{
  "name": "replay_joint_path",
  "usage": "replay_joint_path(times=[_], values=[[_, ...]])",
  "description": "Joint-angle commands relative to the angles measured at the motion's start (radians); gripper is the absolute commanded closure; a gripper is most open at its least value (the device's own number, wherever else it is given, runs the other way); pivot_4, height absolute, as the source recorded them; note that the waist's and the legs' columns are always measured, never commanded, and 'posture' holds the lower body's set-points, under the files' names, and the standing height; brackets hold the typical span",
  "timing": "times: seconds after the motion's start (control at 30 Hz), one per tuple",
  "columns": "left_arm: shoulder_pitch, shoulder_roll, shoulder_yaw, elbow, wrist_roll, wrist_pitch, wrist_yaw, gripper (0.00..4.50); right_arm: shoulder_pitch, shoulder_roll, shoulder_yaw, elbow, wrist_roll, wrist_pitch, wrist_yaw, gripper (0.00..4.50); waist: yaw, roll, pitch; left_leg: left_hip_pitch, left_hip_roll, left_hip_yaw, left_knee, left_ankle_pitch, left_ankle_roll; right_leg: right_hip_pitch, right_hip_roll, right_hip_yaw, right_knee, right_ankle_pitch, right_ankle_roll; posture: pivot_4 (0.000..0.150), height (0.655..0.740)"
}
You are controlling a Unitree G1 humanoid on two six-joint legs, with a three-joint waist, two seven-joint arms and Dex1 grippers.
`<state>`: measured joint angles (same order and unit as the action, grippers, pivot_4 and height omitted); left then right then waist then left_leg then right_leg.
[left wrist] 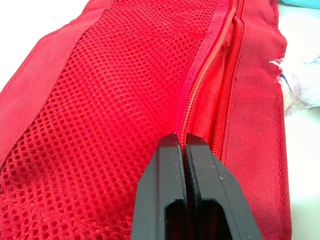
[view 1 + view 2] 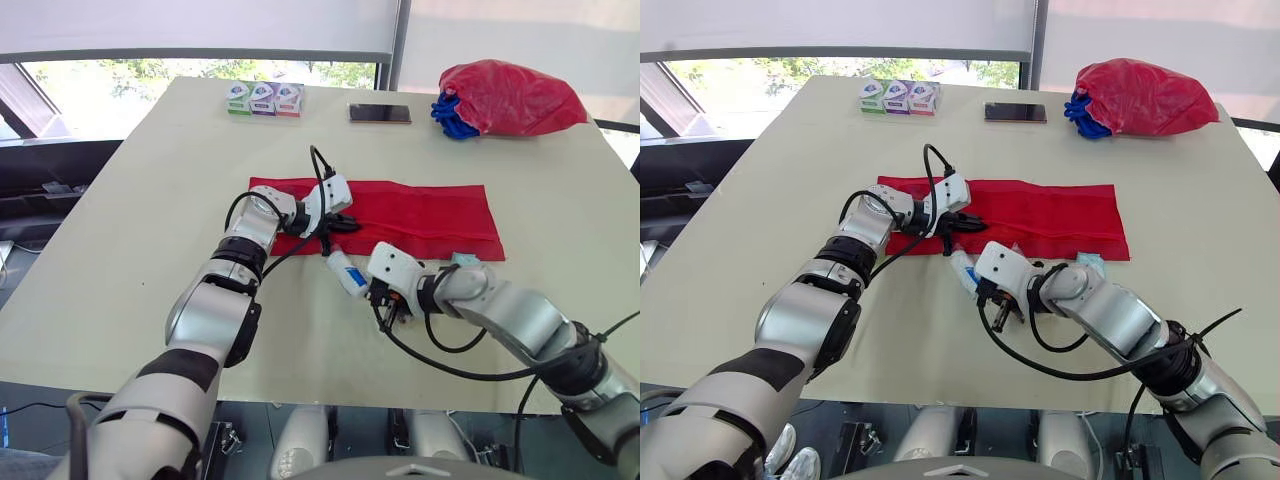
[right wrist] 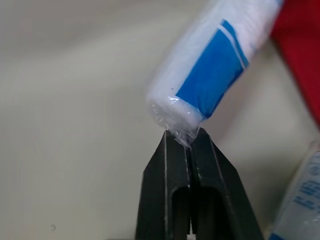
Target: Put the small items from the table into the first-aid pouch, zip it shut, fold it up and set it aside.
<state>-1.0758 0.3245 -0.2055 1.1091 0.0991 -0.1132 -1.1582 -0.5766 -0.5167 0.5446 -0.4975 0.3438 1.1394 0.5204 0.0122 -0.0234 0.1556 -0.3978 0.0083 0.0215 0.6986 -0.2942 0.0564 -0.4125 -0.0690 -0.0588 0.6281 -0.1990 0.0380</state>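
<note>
Right gripper (image 3: 182, 136): clamped on roll's (image 2: 347, 273) wrapper tip.
Roll axis: ran toward pouch (image 2: 420, 215) (its near edge).
Left gripper (image 1: 184, 142): pinched pouch's edge.

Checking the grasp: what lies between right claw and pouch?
A blue-and-white roll, its wrapper end pinched in the right claw, reaching toward the pouch; clearest in the right wrist view.

The table (image 2: 120, 250) bears a red pouch (image 2: 420, 215), three small boxes (image 2: 264, 98), a phone (image 2: 379, 113) and a red bag (image 2: 510, 97).
</note>
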Motion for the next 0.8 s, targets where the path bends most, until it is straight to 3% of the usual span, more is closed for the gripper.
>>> replay_joint_path(times=[0.03, 0.47, 0.57, 0.63, 0.8], values=[[-0.01, 0.007, 0.005, -0.017, 0.005, -0.003, 0.002, 4.5, 0.002, 0.028, -0.063, -0.044, 0.021, 0.024, -0.005, 4.47, 0.0, 0.0, 0.0, 0.0, 0.0, 0.0, 0.0, 0.0, 0.0, 0.0, 0.0, 0.0, 0.0, 0.0, 0.0, 0.15, 0.74], [-0.018, 0.005, 0.005, -0.001, 0.009, -0.007, 0.001, 4.5, 0.033, -0.014, -0.139, -0.111, 0.094, 0.11, 0.032, 4.47, 0.0, 0.0, 0.0, 0.0, 0.0, 0.0, 0.0, 0.0, 0.0, 0.0, 0.0, 0.0, 0.0, 0.0, 0.0, 0.15, 0.74], [-0.019, 0.004, 0.006, 0.002, 0.014, -0.009, 0.0, 4.5, 0.043, -0.036, -0.104, -0.109, 0.084, 0.096, 0.035, 3.65, 0.0, 0.0, 0.0, 0.0, 0.0, 0.0, 0.0, 0.0, 0.0, 0.0, 0.0, 0.0, 0.0, 0.0, 0.0, 0.15, 0.74], [-0.02, 0.004, 0.007, 0.005, 0.016, -0.01, -0.001, 4.5, 0.045, -0.033, -0.096, -0.103, 0.079, 0.095, 0.025, 2.85, 0.0, 0.0, 0.0, 0.0, 0.0, 0.0, 0.0, 0.0, 0.0, 0.0, 0.0, 0.0, 0.0, 0.0, 0.0, 0.15, 0.74], [-0.023, 0.007, 0.007, 0.009, 0.02, -0.014, 0.0, 4.5, 0.037, -0.003, -0.083, -0.078, 0.066, 0.084, 0.008, 2.85, -0.001, 0.0, 0.0, 0.0, 0.0, 0.0, 0.0, 0.0, 0.0, 0.0, 0.0, 0.0, 0.0, 0.0, 0.0, 0.15, 0.74]])
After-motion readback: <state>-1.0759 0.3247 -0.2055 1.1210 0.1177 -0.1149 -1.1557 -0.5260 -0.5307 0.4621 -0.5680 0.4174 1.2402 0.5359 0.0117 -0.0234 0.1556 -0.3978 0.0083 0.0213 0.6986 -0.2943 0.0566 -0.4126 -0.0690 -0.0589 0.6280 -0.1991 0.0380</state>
